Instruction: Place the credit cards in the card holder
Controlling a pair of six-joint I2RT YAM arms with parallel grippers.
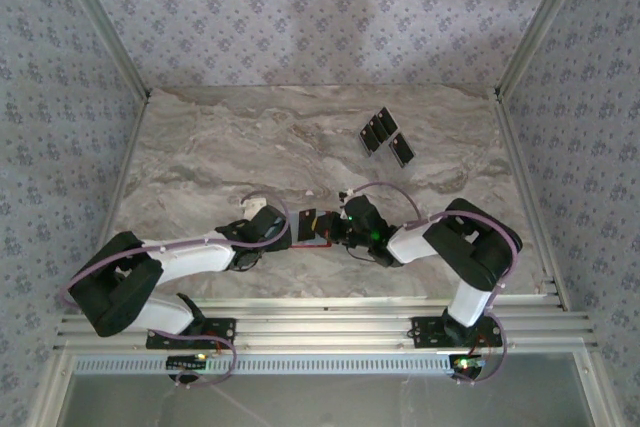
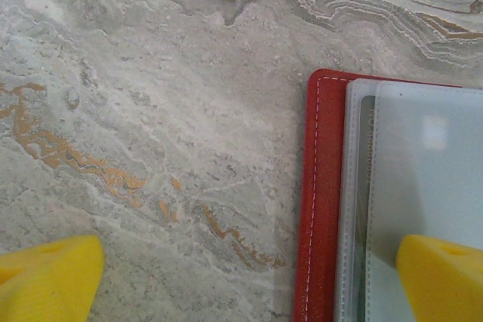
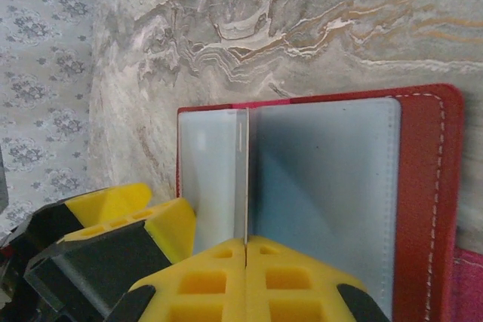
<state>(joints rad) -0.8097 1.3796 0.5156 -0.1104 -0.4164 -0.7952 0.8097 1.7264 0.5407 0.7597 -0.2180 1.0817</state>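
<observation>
Top external view: a marble table (image 1: 200, 147) with a small cluster of black credit cards (image 1: 385, 135) lying flat at its far right, close together. The red card holder (image 1: 312, 237) sits near the middle of the table's near edge, well apart from the cards. The left arm (image 1: 190, 259) and the right arm (image 1: 440, 237) reach inward and meet over it, so little of it can be made out from above.

Left wrist view: the left gripper (image 2: 241, 284) stands wide apart and holds nothing. One yellow fingertip (image 2: 45, 277) is over bare marble. The other is over the pale grey-blue pockets, with the holder's red stitched border between the two. Whether either fingertip touches the surface below cannot be told.

Right wrist view: the holder lies open, red cover down, pale pockets facing up. The right gripper (image 3: 247, 277) has its yellow fingers pressed together on a black credit card. The card stands upright, seen edge-on, between the flat pockets on either side of it. No card can be seen inside the pockets.
</observation>
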